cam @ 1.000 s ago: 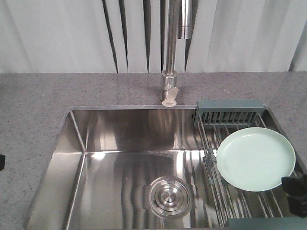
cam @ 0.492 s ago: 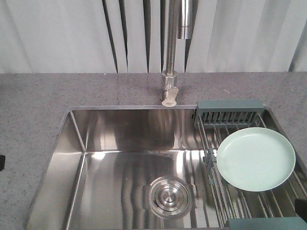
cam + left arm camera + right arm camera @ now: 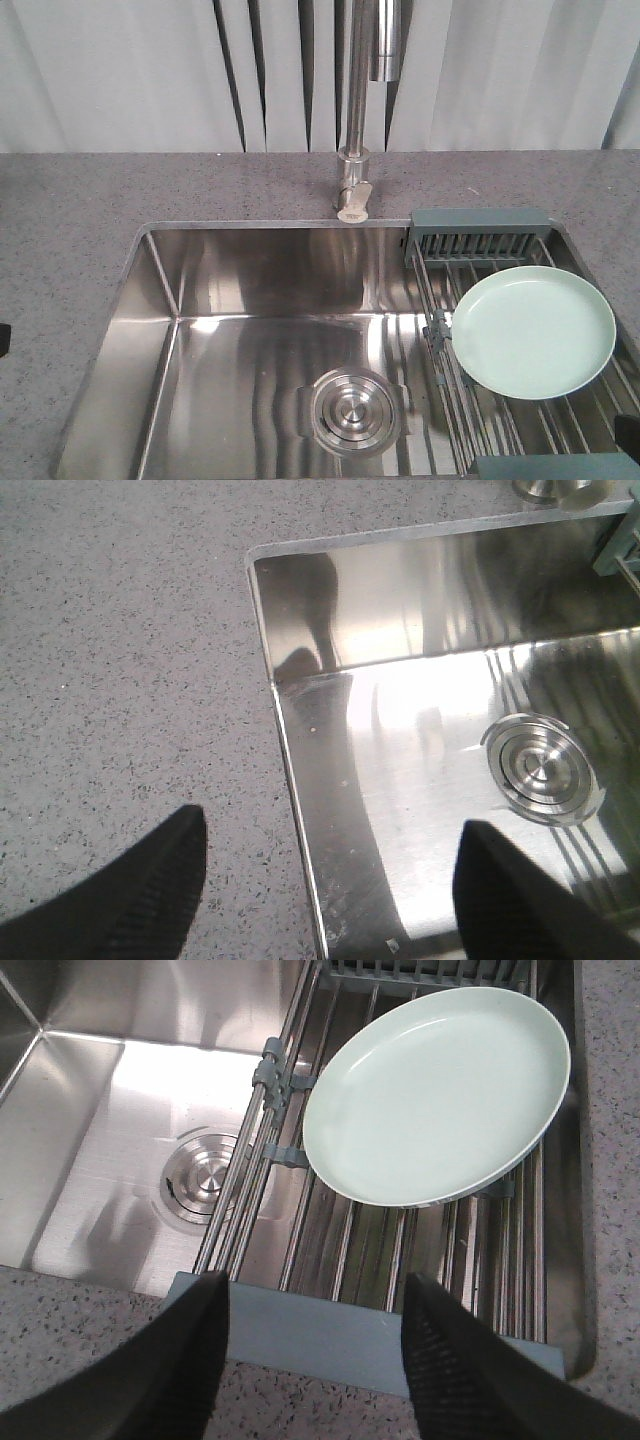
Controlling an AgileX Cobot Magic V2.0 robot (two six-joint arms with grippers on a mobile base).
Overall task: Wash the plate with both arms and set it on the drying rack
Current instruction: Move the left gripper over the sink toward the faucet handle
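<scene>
The pale mint-green plate [image 3: 533, 332] lies on the wire bars of the drying rack [image 3: 478, 232] over the right part of the sink. In the right wrist view the plate [image 3: 437, 1095] rests on the rack [image 3: 380, 1335], beyond my right gripper [image 3: 315, 1305], which is open and empty above the rack's near frame. My left gripper [image 3: 330, 840] is open and empty over the sink's left rim. Only a dark sliver of each arm shows in the front view, left arm [image 3: 3, 340], right arm [image 3: 630, 432].
A steel sink basin [image 3: 270, 340] with a round drain cover [image 3: 352, 411] is set into a grey speckled counter [image 3: 70, 220]. A tall steel faucet [image 3: 355, 110] stands behind the sink. Grey curtains hang at the back.
The right gripper has drawn back from beside the plate towards the front edge, almost out of the front view. The plate stays on the rack.
</scene>
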